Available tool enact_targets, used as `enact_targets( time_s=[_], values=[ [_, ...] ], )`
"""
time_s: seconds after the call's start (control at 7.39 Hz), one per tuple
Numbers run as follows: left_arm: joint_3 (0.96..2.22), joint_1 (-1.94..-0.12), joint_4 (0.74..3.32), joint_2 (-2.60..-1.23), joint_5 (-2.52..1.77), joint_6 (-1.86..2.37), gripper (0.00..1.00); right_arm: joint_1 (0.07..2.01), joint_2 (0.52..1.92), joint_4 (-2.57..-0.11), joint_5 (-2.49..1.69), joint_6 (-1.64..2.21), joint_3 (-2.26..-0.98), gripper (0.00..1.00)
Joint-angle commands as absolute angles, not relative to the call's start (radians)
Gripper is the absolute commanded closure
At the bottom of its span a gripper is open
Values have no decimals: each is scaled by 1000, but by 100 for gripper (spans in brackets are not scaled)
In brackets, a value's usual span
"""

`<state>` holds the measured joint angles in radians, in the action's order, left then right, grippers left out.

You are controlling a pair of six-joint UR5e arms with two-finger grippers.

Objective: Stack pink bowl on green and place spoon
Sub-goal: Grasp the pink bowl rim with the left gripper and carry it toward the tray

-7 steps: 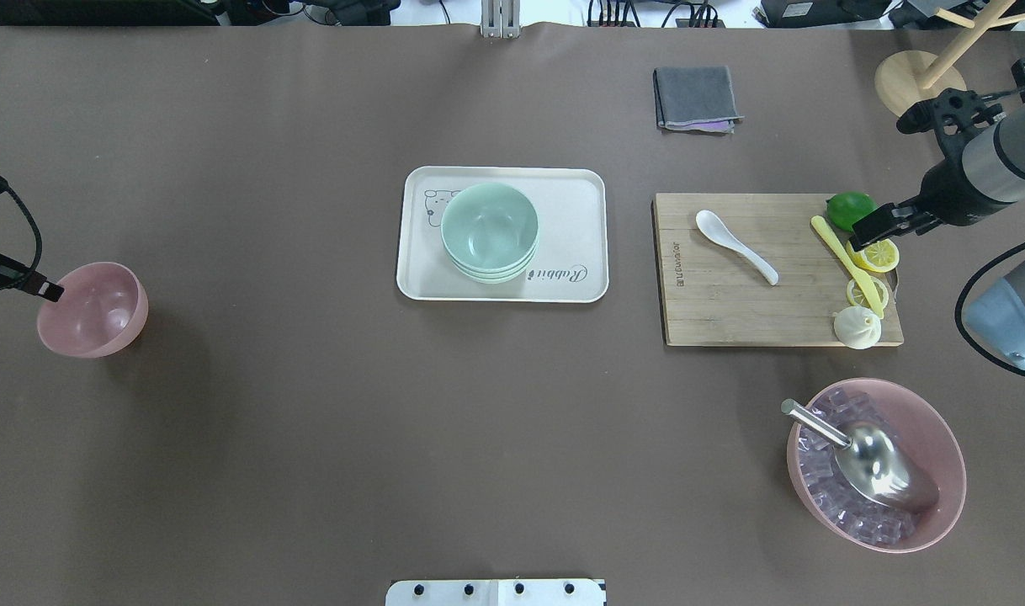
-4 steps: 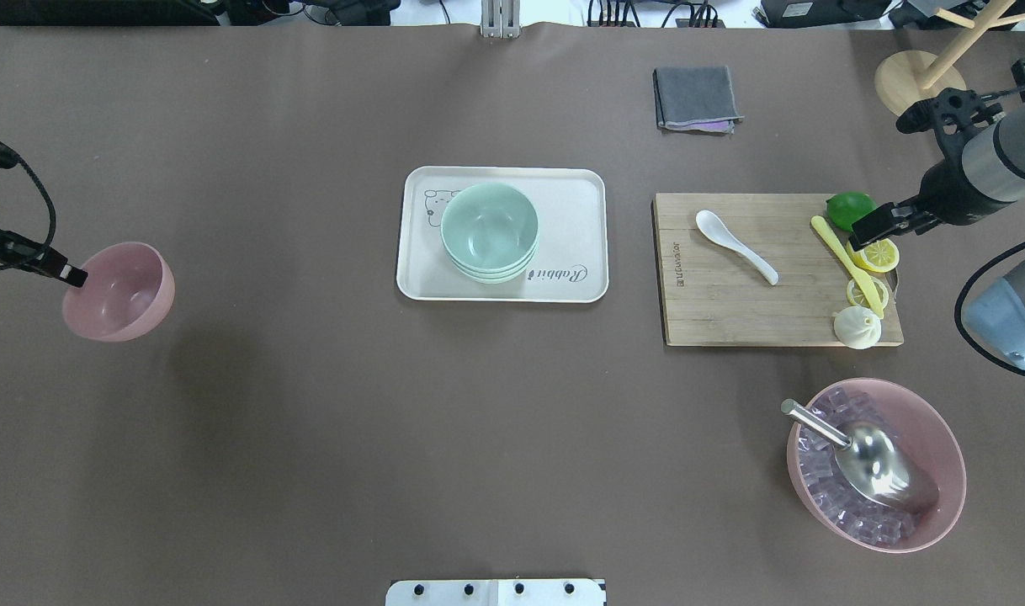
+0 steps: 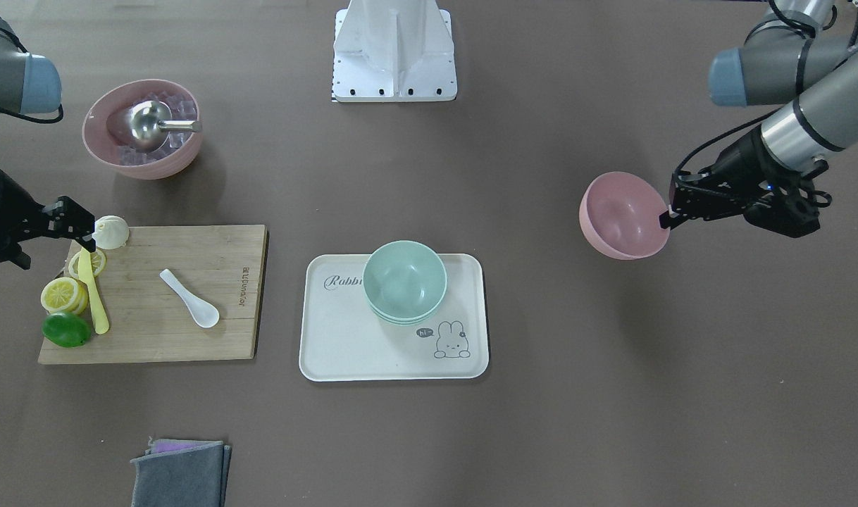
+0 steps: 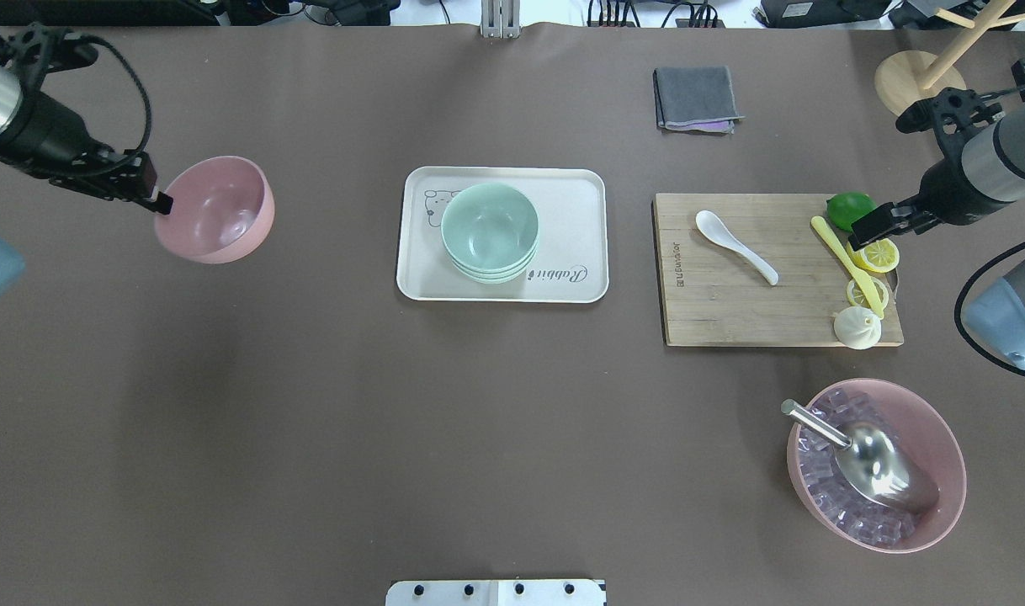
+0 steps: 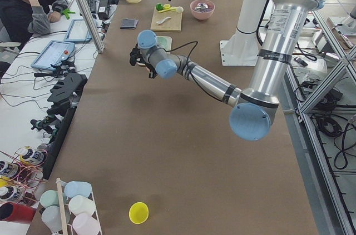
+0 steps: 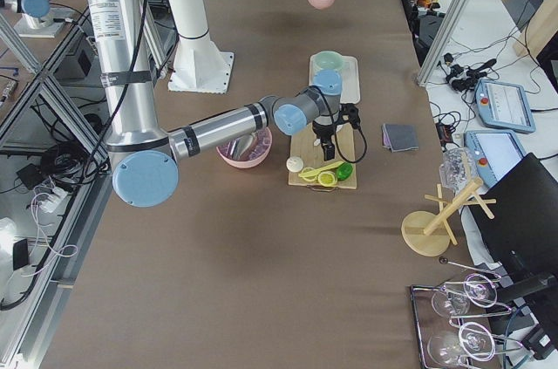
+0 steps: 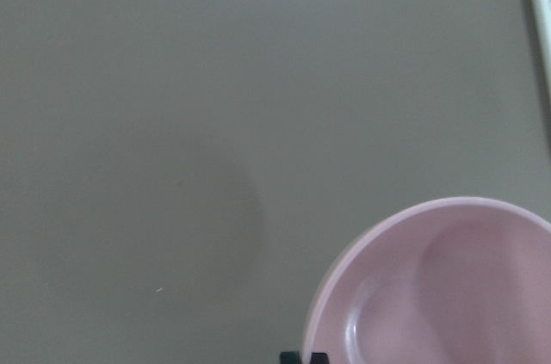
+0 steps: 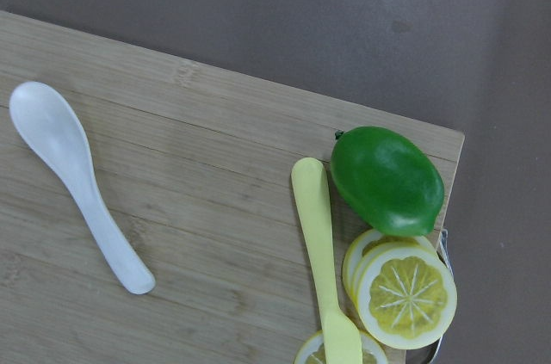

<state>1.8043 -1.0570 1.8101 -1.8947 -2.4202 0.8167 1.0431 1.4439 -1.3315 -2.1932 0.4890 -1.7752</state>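
Note:
My left gripper (image 4: 161, 202) is shut on the rim of the small pink bowl (image 4: 218, 210) and holds it above the table, left of the tray. The bowl also shows in the front view (image 3: 623, 215) and the left wrist view (image 7: 448, 295). A stack of green bowls (image 4: 489, 231) sits on the white tray (image 4: 580, 194). The white spoon (image 4: 735, 246) lies on the wooden cutting board (image 4: 731, 311). My right gripper (image 4: 870, 227) hovers open and empty over the board's right end, by the lime. The spoon shows in the right wrist view (image 8: 77, 183).
A lime (image 4: 849, 206), lemon slices (image 4: 881, 254), a yellow knife (image 4: 845, 261) and a dumpling (image 4: 856, 326) crowd the board's right end. A large pink bowl of ice cubes with a metal scoop (image 4: 876, 463) stands front right. A grey cloth (image 4: 696, 97) and a wooden stand (image 4: 908, 80) are at the back.
My left gripper has carried the pink bowl rightward and toward the far side, closer to the tray. The right arm has not moved.

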Motion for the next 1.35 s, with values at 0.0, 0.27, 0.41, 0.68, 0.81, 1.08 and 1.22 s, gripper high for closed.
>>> enact_targets(
  time_s=[0.0, 0.27, 0.41, 0.68, 0.81, 1.08, 1.22],
  values=[
    [1836, -946, 1591, -2095, -2308, 965, 100, 1042, 1439, -1331, -2192, 488, -1775, 0],
    [1745, -814, 1591, -2239, -2194, 1121, 100, 1042, 1437, -1331, -2192, 489, -1773, 0],
    [1665, -767, 1592, -2316, -2145, 1167, 100, 1042, 1437, -1331, -2192, 489, -1773, 0],
    [1542, -753, 1608, -2407, -2108, 1203, 100, 1042, 1436, -1331, -2192, 488, -1772, 0],
    [1517, -753, 1617, -2408, -2105, 1203, 100, 1042, 1434, -1331, -2192, 488, -1770, 0],
    [1464, -727, 1681, -2410, -2059, 1207, 100, 1042, 1434, -1331, -2192, 488, -1770, 0],
    [1453, -724, 1703, -2410, -2057, 1222, 100, 1042, 1434, -1331, -2192, 488, -1770, 0]
  ],
)
